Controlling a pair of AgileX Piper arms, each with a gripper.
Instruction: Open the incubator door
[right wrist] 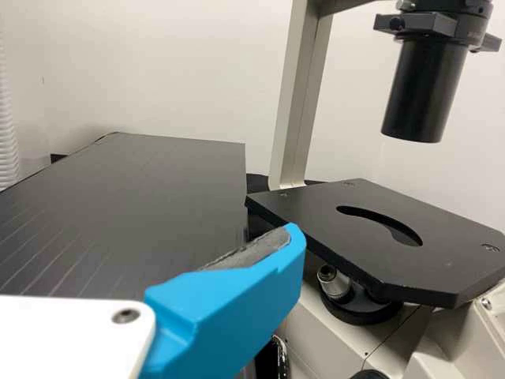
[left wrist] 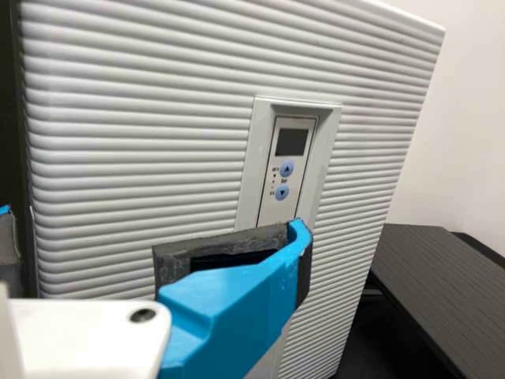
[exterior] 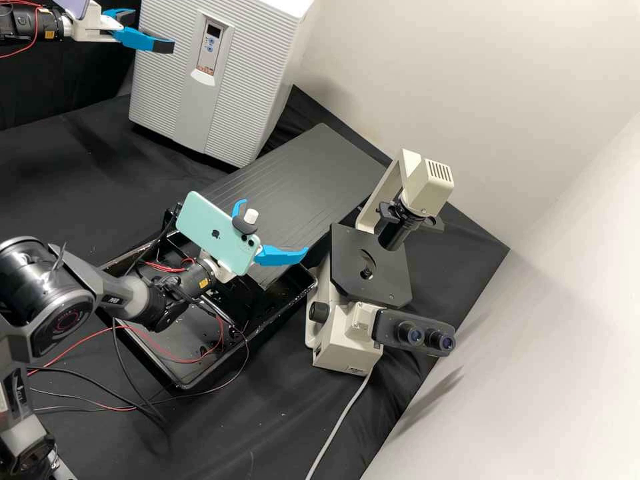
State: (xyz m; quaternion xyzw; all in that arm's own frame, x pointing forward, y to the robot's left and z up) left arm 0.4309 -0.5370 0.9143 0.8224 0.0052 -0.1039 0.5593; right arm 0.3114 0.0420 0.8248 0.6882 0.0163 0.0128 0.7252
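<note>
In the high view my left gripper [exterior: 150,30] is open at the upper left, by the front of the pale, ribbed incubator [exterior: 257,73]. The door [left wrist: 142,158] looks closed in the left wrist view. One finger of my left gripper [left wrist: 150,229] overlaps the door just below the control panel [left wrist: 286,170], the other shows beyond the door's side edge; whether either touches is unclear. My right gripper [exterior: 273,229] stands open over the black tray, away from the incubator, nothing between its fingers. A single blue finger of my right gripper [right wrist: 146,237] shows before the microscope stage.
A beige microscope [exterior: 347,337] with a black stage [exterior: 363,263] stands right of the right gripper. A grooved dark board [exterior: 320,173] lies between incubator and microscope. Beneath the right arm are a black tray [exterior: 183,383] and loose cables. A phone [exterior: 215,227] is mounted on that arm.
</note>
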